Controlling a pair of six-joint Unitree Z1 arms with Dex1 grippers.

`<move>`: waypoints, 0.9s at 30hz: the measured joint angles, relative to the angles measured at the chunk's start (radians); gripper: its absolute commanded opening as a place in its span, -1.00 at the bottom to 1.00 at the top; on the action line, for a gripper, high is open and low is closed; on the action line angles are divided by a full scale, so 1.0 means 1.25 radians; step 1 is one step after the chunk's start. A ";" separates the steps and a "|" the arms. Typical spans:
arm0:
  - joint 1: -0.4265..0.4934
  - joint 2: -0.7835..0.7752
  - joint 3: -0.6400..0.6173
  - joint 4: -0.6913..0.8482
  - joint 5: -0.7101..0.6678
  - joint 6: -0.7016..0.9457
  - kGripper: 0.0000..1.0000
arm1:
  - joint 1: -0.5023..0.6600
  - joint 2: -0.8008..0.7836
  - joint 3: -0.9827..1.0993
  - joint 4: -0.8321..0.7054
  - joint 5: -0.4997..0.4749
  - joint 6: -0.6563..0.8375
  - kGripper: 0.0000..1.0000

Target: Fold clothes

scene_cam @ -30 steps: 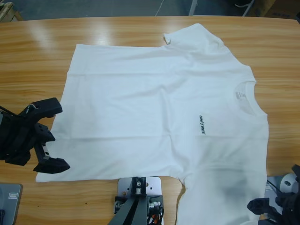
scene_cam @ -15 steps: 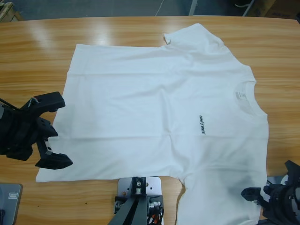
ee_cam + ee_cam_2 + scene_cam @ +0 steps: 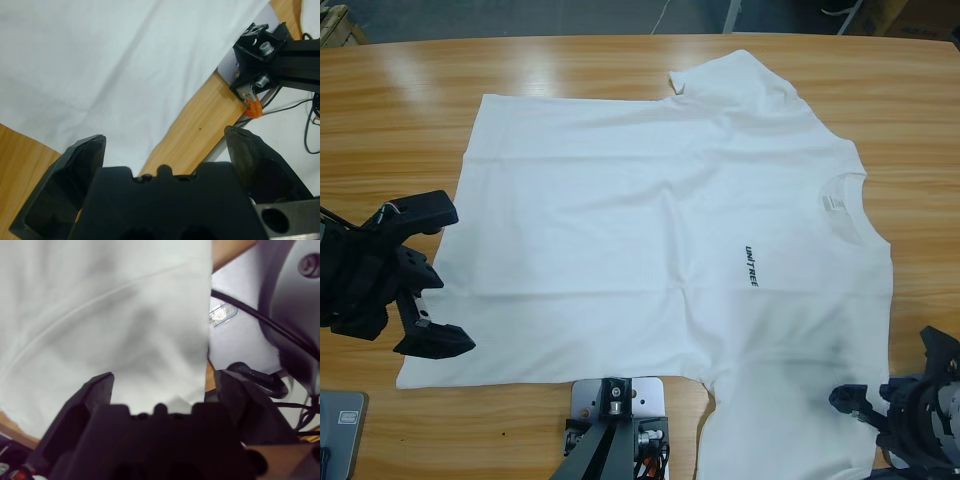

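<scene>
The white T-shirt (image 3: 650,220) lies flat and face up on the wooden table (image 3: 400,120), neck to the right, hem to the left, dark lettering (image 3: 750,267) on the chest. My left gripper (image 3: 428,278) stands open at the hem's near left corner, both jaws reaching over the hem edge. The left wrist view has the shirt (image 3: 100,60) beyond the open left gripper (image 3: 165,145). By the near sleeve at the bottom right, my right gripper (image 3: 892,378) is open. In its wrist view the sleeve's edge (image 3: 200,340) runs between the jaws of the right gripper (image 3: 162,382).
Bare wood shows to the left of the hem and along the far side up to the table's far edge (image 3: 620,40). A black cable (image 3: 250,310) crosses a grey surface just right of the sleeve. A wooden box corner (image 3: 335,25) sits at the top left.
My right gripper has come up and leftward from the bottom right corner toward the near sleeve. The left gripper has barely moved. The shirt has not moved.
</scene>
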 measured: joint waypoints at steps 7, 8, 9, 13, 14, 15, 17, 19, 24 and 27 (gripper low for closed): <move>0.000 0.010 0.000 0.000 0.000 0.000 0.85 | -0.034 0.057 0.000 -0.001 0.004 -0.058 0.44; 0.000 0.010 0.000 0.000 0.000 0.000 0.85 | -0.041 0.062 0.000 -0.002 0.004 -0.065 0.37; 0.000 0.010 0.000 0.000 0.000 0.000 0.85 | -0.047 0.066 0.000 -0.004 0.004 -0.071 0.35; 0.000 0.010 0.000 0.002 0.000 0.000 0.85 | -0.077 0.082 0.000 -0.016 0.004 -0.098 0.29; 0.000 0.010 0.000 0.002 0.000 0.000 0.85 | -0.082 0.088 0.000 -0.019 0.004 -0.106 0.30; 0.000 0.010 0.000 0.002 0.000 0.000 0.85 | -0.089 0.094 0.000 -0.023 0.004 -0.112 0.30; 0.000 0.010 0.000 0.002 0.000 0.000 0.85 | -0.104 0.099 0.000 -0.028 0.007 -0.124 0.30; 0.000 0.010 0.000 0.002 0.000 0.000 0.85 | -0.117 0.100 0.000 -0.029 0.013 -0.130 0.31; 0.000 0.010 0.000 0.002 0.000 0.000 0.85 | -0.137 0.099 -0.028 0.019 0.016 -0.138 0.56; 0.000 0.010 0.000 0.002 0.000 0.000 0.85 | -0.140 0.099 -0.059 0.050 0.016 -0.141 0.74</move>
